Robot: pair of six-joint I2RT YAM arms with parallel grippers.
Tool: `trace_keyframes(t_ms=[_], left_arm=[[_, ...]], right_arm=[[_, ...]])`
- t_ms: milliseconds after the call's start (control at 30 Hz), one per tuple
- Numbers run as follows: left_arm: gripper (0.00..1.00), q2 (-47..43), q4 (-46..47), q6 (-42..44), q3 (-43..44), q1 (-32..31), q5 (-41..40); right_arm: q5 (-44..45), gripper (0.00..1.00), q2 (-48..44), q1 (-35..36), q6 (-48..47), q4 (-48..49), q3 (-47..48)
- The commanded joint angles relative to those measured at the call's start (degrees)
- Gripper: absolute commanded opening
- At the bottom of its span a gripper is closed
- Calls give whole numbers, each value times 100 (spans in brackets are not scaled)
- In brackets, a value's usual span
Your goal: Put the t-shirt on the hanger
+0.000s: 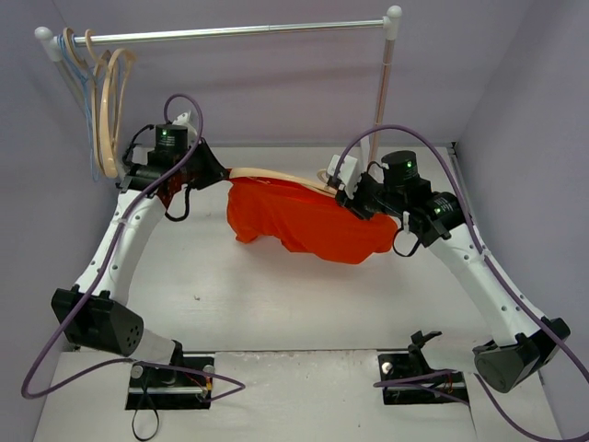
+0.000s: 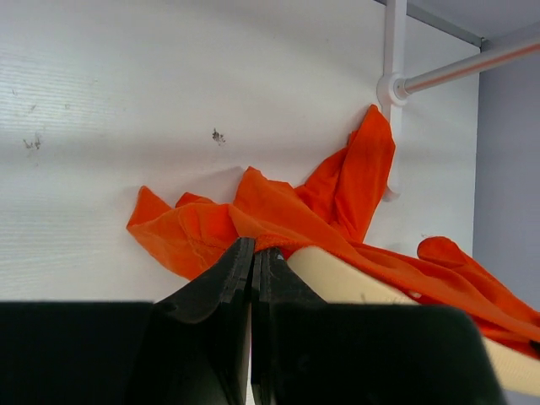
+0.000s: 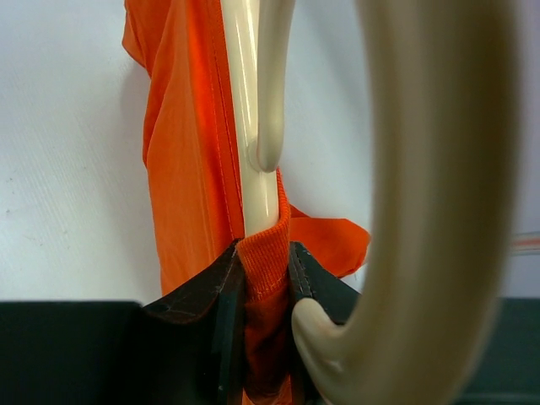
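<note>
The pale wooden hanger [image 1: 276,175] is held level above the table between my two grippers. The orange-red t-shirt [image 1: 304,221] droops from it in a bunch. My left gripper [image 1: 221,175] is at the hanger's left end. In the left wrist view its jaws [image 2: 253,245] are shut, with the t-shirt [image 2: 270,211] hem at their tips and the hanger arm [image 2: 354,283] just right of them. My right gripper [image 1: 348,198] is shut near the hook. In the right wrist view it [image 3: 266,249] pinches the ribbed collar [image 3: 268,261] wrapped round the hanger [image 3: 253,126]. The hook [image 3: 439,211] curves close in front.
A metal rail [image 1: 230,32] spans the back on two posts, the right post [image 1: 385,83] just behind my right gripper. Spare wooden hangers [image 1: 115,101] and a thin blue one [image 1: 81,83] hang at its left end. Purple walls close in both sides.
</note>
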Motion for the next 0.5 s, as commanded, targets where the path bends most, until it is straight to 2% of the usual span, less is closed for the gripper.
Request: trace_keyframes(t_ms=[0,300,467], left_arm=[[0,228,-10,408,644,590,-947],[0,502,-64,548,1365,669,-868],[0,370,-133,1022,1664,661,-745]], right_arm=[[845,0,-161,-171,-292,-487,91],[994,0,-153,-171,-336,-593,-15],[1135,0,-65,-171,-274,-505,-32]])
